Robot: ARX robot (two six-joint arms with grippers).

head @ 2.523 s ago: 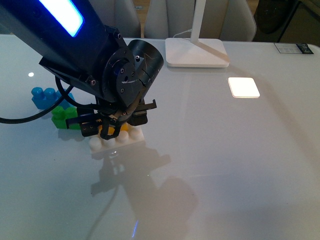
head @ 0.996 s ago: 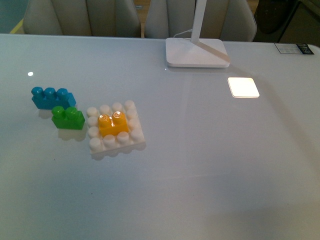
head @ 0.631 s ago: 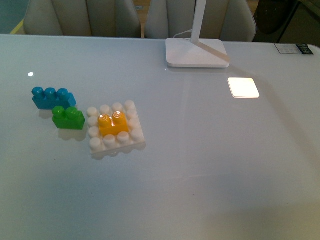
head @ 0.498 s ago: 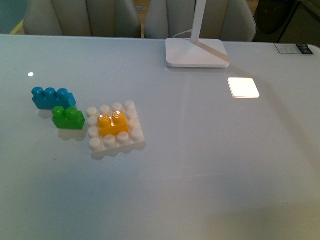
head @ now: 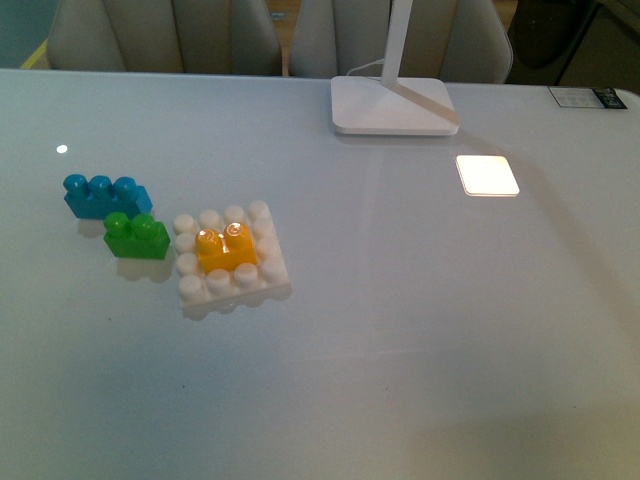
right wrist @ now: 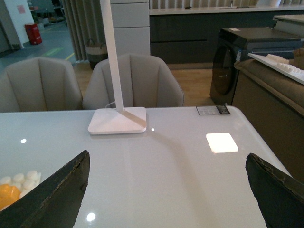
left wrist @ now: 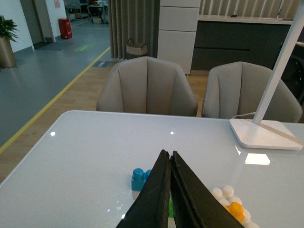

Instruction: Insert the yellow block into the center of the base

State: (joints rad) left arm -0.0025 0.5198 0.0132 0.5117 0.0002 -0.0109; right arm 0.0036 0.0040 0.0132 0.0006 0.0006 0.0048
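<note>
The yellow block (head: pixel 226 249) sits seated in the middle of the white studded base (head: pixel 273 277) on the table's left part. No arm shows in the front view. In the left wrist view my left gripper (left wrist: pixel 169 154) is shut and empty, raised above the table, with the base (left wrist: pixel 222 192) and yellow block (left wrist: pixel 236 211) beyond and to one side of it. In the right wrist view my right gripper (right wrist: pixel 167 159) is wide open and empty over bare table; a corner of the base (right wrist: pixel 19 179) and yellow block (right wrist: pixel 6 195) shows at the frame's edge.
A green two-stud brick (head: pixel 136 237) stands just left of the base, with a blue three-stud brick (head: pixel 104 194) behind it. A white lamp foot (head: pixel 392 105) stands at the back, and a bright light patch (head: pixel 487 174) lies right of it. Chairs stand behind the table.
The left arm, which was over the base with the yellow block, has withdrawn out of the front view. The yellow block stays seated on the base; nothing has moved in the last second.
</note>
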